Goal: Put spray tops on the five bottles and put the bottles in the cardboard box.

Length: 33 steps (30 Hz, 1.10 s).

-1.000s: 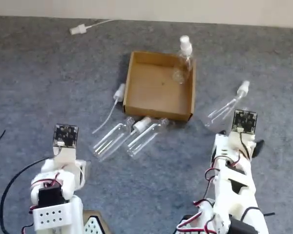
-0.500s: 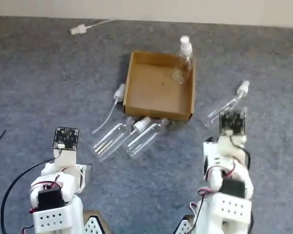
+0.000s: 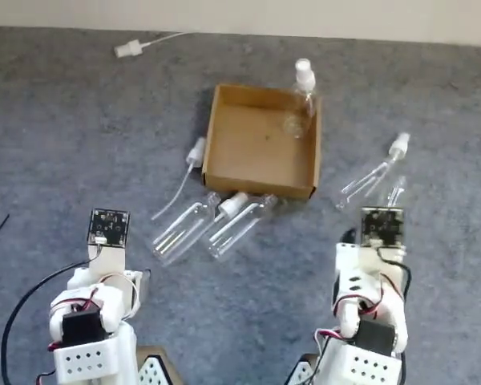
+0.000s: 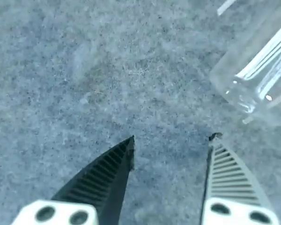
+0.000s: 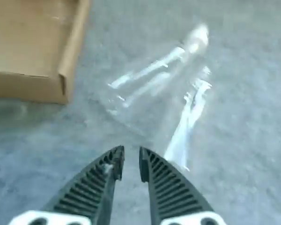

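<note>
Near left corner: left arm (image 3: 96, 297) low over grey carpet (image 3: 56, 144). At the left gripper (image 4: 173, 140): fingers spread well apart, nothing between, bare carpet beneath. Base of the left lying bottle (image 4: 255, 75) near one fingertip, not touching. Far left, by the back edge: loose spray top (image 3: 128, 50), thin tube trailing rightward. Nearer, just left of the box: second spray top (image 3: 195, 152) flat on the carpet, long dip tube running down-left. Below that, left lying bottle (image 3: 183, 231) and right lying bottle (image 3: 240, 226) side by side on their sides, necks toward the box. White spray head (image 3: 235, 204) between the two necks, close to the box's near wall; cannot tell whether seated on either bottle. Centre: cardboard box (image 3: 260, 189), open-topped. Inside, far right corner: boxed bottle (image 3: 302, 100), spray top on, standing or leaning, cannot tell which. Right of the box, apart from it: outer bottle (image 3: 373, 172) on its side on the carpet, spray top on, pointing up-right. Just beside it: slim clear piece (image 3: 395, 192), too faint to identify. Near right corner: right arm (image 3: 369, 297). At the right gripper (image 5: 130, 157): fingers almost together, only a thin slit, gripping nothing, aimed at the outer bottle but short of it.
</note>
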Available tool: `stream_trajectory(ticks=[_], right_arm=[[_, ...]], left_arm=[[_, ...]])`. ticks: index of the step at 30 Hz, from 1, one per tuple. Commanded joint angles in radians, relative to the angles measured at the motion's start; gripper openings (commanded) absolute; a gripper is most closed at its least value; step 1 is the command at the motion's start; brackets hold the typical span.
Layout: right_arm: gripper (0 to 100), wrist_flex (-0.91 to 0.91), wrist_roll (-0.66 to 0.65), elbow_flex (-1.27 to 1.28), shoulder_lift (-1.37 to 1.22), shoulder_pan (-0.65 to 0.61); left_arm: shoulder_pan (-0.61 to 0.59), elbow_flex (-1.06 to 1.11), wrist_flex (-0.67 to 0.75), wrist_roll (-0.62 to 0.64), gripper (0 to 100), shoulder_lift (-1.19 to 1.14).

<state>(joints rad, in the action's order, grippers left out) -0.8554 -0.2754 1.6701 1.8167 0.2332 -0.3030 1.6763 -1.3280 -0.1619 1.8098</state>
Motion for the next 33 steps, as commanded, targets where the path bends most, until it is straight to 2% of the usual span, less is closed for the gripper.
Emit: stream_trajectory(ticks=[1, 4, 7, 8, 33], right_arm=[[1.4, -0.028, -0.002, 0.12, 0.01, 0.125], [1.4, -0.166, -0.003, 0.12, 0.002, 0.154], [1.4, -0.387, -0.006, 0.12, 0.002, 0.153], [1.4, -0.401, -0.006, 0.12, 0.015, 0.153], [1.4, -0.4, -0.006, 0.12, 0.018, 0.154]], left_arm=[[0.002, 0.019, -0.006, 0.008, 23, 0.013], [0.002, 0.019, -0.006, 0.008, 23, 0.013], [0.002, 0.019, -0.006, 0.008, 23, 0.013], [0.002, 0.019, -0.006, 0.008, 23, 0.013], [0.002, 0.019, -0.006, 0.008, 23, 0.013]])
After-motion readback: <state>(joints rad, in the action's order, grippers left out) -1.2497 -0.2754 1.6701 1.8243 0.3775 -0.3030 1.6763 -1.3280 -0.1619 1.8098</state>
